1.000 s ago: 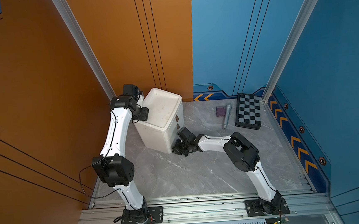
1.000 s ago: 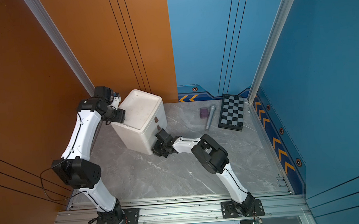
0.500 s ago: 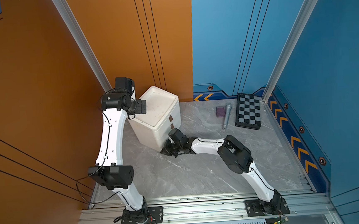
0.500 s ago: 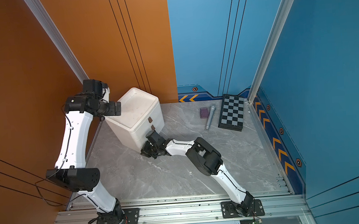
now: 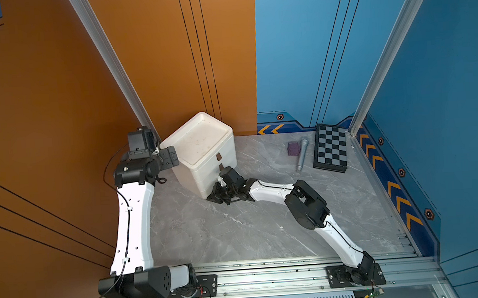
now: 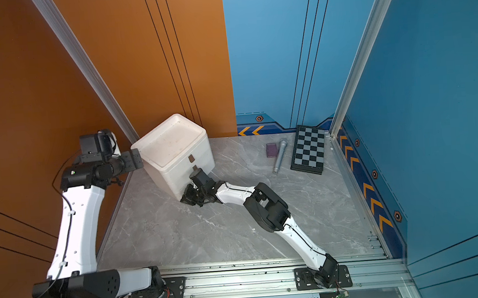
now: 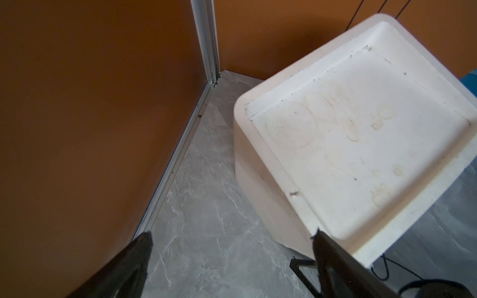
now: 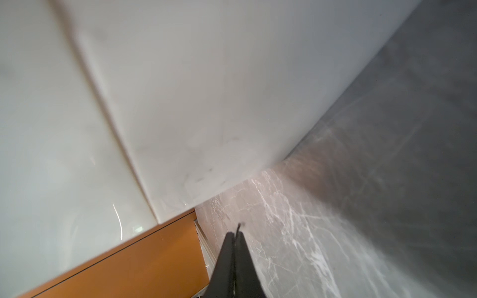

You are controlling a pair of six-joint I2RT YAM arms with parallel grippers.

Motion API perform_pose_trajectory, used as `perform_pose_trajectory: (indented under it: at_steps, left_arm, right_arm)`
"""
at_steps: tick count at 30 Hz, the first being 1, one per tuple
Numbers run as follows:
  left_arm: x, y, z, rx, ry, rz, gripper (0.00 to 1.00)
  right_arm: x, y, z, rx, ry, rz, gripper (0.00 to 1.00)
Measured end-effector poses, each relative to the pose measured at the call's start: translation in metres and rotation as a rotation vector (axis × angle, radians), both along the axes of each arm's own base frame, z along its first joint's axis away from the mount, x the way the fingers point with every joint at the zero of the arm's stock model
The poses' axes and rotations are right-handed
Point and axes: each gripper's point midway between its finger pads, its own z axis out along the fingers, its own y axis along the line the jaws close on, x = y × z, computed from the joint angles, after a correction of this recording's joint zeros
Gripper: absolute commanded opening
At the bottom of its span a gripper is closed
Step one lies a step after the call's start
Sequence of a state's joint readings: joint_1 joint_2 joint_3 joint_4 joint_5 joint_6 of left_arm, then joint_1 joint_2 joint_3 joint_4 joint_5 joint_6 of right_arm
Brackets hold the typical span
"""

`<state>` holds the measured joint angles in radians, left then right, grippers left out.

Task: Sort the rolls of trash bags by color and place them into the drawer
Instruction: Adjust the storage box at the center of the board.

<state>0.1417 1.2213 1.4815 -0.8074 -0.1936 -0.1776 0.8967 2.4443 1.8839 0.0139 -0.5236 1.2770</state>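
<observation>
- Top views both show us the grey marbled surface, bare of trash-bag rolls; we judge them inside the drawers or hidden.
- White three-drawer cabinet stands near the orange wall's corner, drawers apparently shut, recessed top bare.
- Our left end effector hangs at the cabinet's top corner, fingers wide apart, holding nothing, now moving away from it.
- Our right end effector, fingers together and empty, sits low by the cabinet's bottom front corner, perhaps to nudge the whole cabinet left.
- Chequered board, grey stick and purple cube lie well apart, not needed.
</observation>
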Motion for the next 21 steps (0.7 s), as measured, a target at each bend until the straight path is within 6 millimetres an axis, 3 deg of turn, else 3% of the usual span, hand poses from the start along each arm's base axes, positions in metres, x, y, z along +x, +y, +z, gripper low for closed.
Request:
perform_pose_trajectory:
  at_steps: [5,8,10,11,13,16,18,21]
  left_arm:
    - [-0.023,0.013,-0.002,0.029,-0.220,0.078,0.98]
    - [-0.032,0.017,-0.002,0.055,-0.319,0.109,0.98]
    - [-0.034,0.020,0.001,0.070,-0.362,0.122,0.98]
    - [-0.034,0.020,0.003,0.074,-0.379,0.126,0.98]
    - [-0.034,0.021,0.006,0.082,-0.408,0.128,0.98]
    - [-0.034,0.021,0.001,0.087,-0.425,0.127,0.98]
    - [-0.034,0.021,-0.009,0.087,-0.425,0.127,0.98]
    - [-0.032,0.022,-0.030,0.087,-0.412,0.129,0.98]
  right_arm:
    - [0.004,-0.012,0.011,-0.040,-0.107,0.060,0.09]
    - [0.002,-0.035,0.042,-0.055,-0.177,0.079,0.17]
    - [0.004,-0.056,0.075,-0.050,-0.241,0.077,0.24]
    - [0.007,-0.067,0.090,-0.051,-0.275,0.072,0.29]
    - [0.015,-0.097,0.125,-0.061,-0.355,0.041,0.49]
    - [0.028,-0.140,0.165,-0.096,-0.484,-0.008,0.65]
    - [0.039,-0.172,0.177,-0.139,-0.548,-0.050,0.75]
    - [0.057,-0.228,0.173,-0.241,-0.592,-0.130,0.89]
